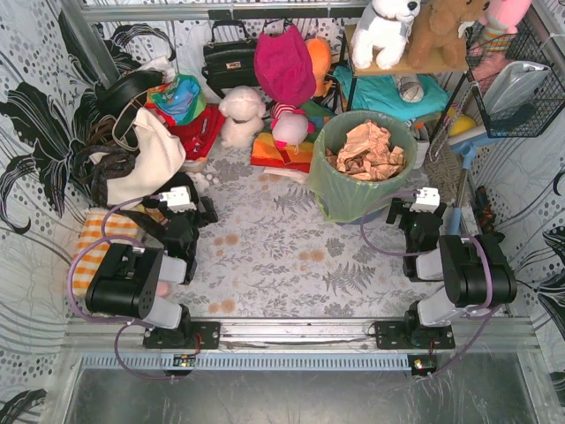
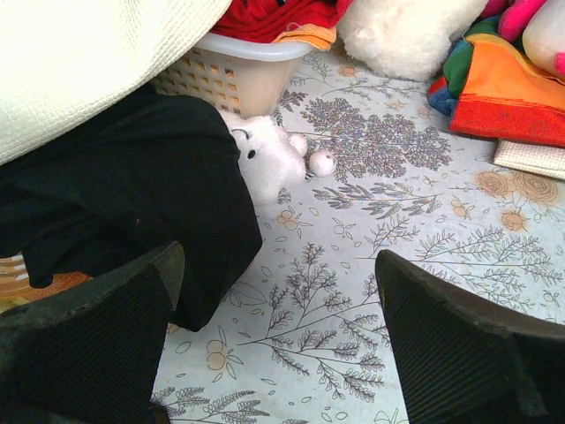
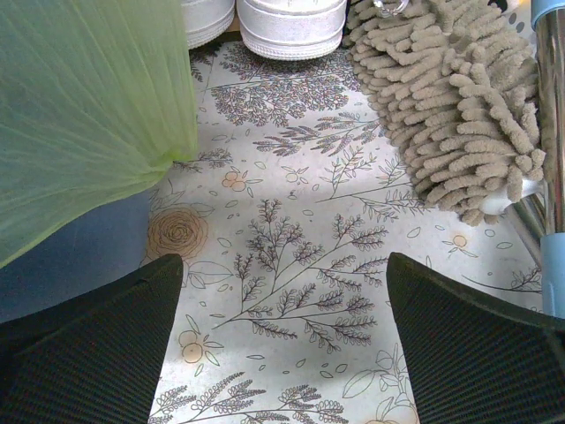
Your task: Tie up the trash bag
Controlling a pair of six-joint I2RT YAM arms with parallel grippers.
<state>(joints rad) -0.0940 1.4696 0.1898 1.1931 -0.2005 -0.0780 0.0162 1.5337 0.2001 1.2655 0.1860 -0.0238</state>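
The left gripper (image 2: 282, 344) gapes empty, well apart from the trash bag (image 1: 346, 190) (draped over its bin (image 3: 79, 256), paper (image 1: 369, 150) inside); the right gripper (image 3: 282, 353), equally wide and empty, waits just beside it; both should probably gather the rim evenly first.

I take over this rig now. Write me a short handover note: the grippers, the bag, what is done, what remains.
Left gripper: open, empty, low over the table, well away from the trash bag.
Right gripper: open, empty, beside the trash bag, not touching it.
Trash bag: lines the bin, mouth open, crumpled paper inside.
Done: nothing yet.
Remaining: gather the bag's rim and tie it.
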